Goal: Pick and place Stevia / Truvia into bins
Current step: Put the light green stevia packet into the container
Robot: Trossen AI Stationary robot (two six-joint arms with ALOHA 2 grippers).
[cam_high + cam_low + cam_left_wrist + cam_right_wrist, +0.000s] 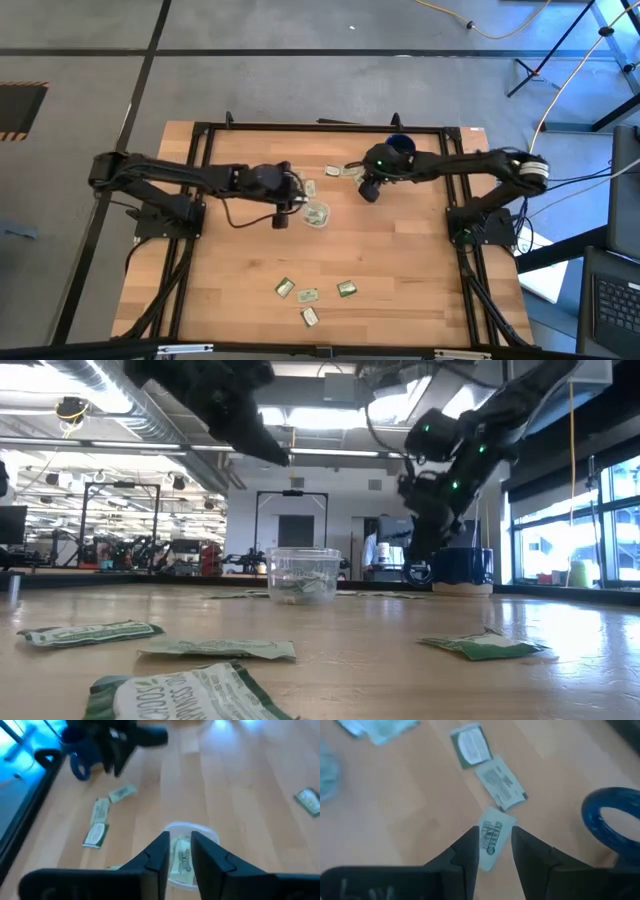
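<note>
Green-and-white sachets (pixel 311 296) lie scattered on the wooden bench (pixel 400 260), some inside the clear cup (pixel 317 214) under the spread left pincer (pixel 180 851), others beneath the spread right pincer (pixel 495 840) near the blue mug (pixel 400 148), workshop behind.

The clear cup (pixel 317 215) stood near the table's (pixel 400 300) centre, sachets inside it. The left gripper (pixel 293 193) hung at the cup's ten o'clock. Three sachets (pixel 340 171) lay at the cup's one o'clock, the right gripper (pixel 368 190) over the farthest, the blue mug (pixel 400 148) beyond them. Four more sachets (pixel 310 297) lay scattered at the cup's six o'clock, well apart from it.
</note>
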